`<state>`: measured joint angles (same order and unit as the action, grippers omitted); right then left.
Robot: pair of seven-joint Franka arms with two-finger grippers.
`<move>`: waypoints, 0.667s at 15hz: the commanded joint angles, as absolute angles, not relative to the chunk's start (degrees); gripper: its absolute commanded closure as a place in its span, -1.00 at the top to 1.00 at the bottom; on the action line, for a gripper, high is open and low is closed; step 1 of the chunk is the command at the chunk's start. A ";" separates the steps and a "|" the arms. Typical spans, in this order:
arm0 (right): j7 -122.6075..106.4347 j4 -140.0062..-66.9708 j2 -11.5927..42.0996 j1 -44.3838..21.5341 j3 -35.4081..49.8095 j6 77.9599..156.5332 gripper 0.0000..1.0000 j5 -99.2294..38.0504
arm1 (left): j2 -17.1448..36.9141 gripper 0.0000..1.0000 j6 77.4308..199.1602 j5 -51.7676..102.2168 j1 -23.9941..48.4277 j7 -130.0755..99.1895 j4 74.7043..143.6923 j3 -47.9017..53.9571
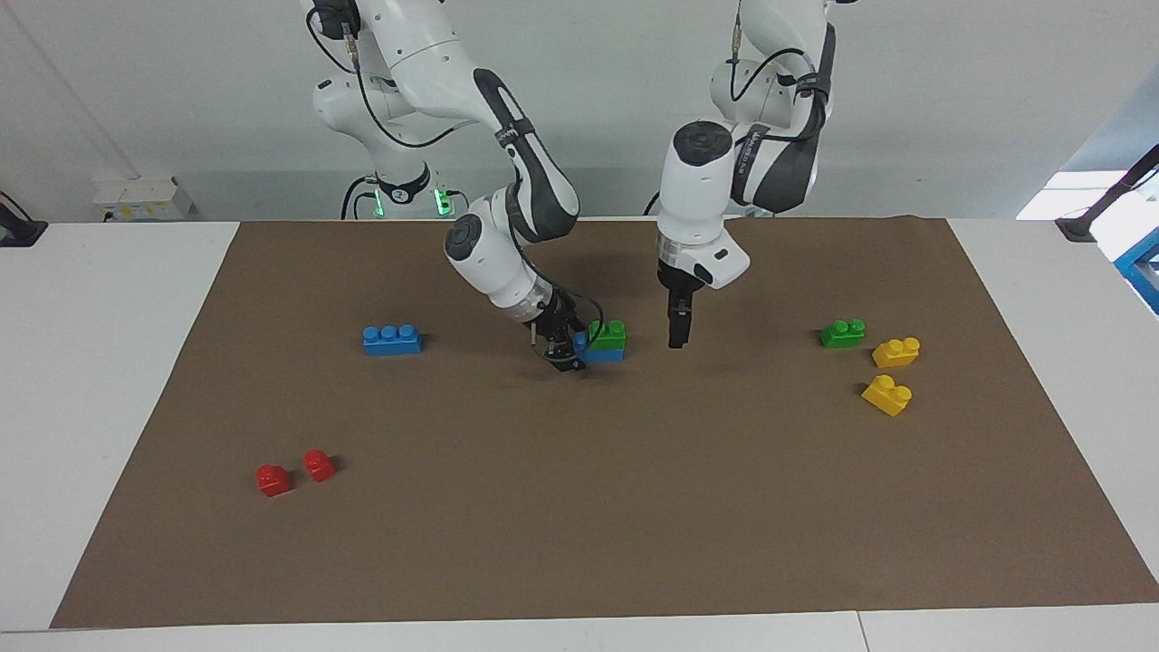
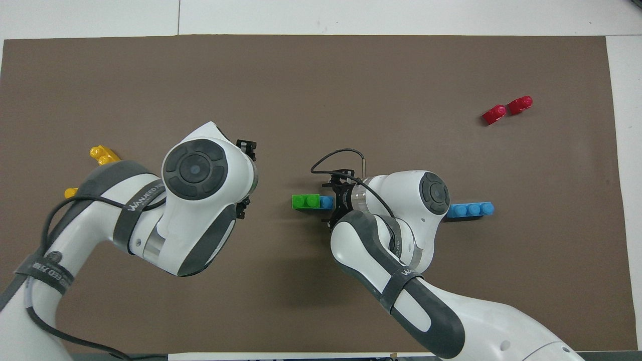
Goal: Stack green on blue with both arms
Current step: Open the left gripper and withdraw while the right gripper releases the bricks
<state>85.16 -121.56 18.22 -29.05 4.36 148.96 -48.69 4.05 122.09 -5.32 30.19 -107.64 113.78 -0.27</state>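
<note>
At the middle of the surface (image 1: 181,380) the green brick (image 1: 608,333) sits on the blue brick (image 1: 601,352), and the right gripper (image 1: 563,349), jaws apparently parted around its end, could drag the stack when leaving, while the left gripper (image 1: 676,340), jaws unclear, hangs beside.

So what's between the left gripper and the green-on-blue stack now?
Nothing: in the facing view only bare brown mat separates the raised left gripper from the green brick on the blue brick.

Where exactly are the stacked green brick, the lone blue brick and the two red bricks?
Small green plastic brick on the stack (image 1: 608,332), facing view: its side face.
Lone long blue plastic brick (image 1: 391,340), facing view: middle stud.
Tiny red plastic bricks (image 1: 319,465), facing view: one brick's top.
</note>
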 commanded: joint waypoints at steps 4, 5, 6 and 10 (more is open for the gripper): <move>83.32 -121.82 16.70 -23.83 4.48 145.56 1.00 -49.75 | 0.53 1.00 118.57 -5.45 21.72 -85.65 113.55 0.09; 82.71 -121.82 16.00 -22.43 4.40 143.98 1.00 -49.57 | -0.43 1.00 118.13 -5.28 19.79 -80.91 113.47 0.09; 81.84 -121.73 15.47 -21.02 4.31 142.31 1.00 -49.48 | -1.31 1.00 117.60 -4.66 17.77 -76.77 113.38 0.09; 78.06 -121.55 13.63 -13.47 4.31 136.25 1.00 -43.27 | -4.21 1.00 111.99 -3.08 12.14 -57.10 111.80 -0.61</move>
<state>80.22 -121.26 15.31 -17.44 3.81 139.52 -46.74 -2.01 115.96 -4.19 14.55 -66.34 112.36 -0.79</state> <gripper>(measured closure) 0.000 0.000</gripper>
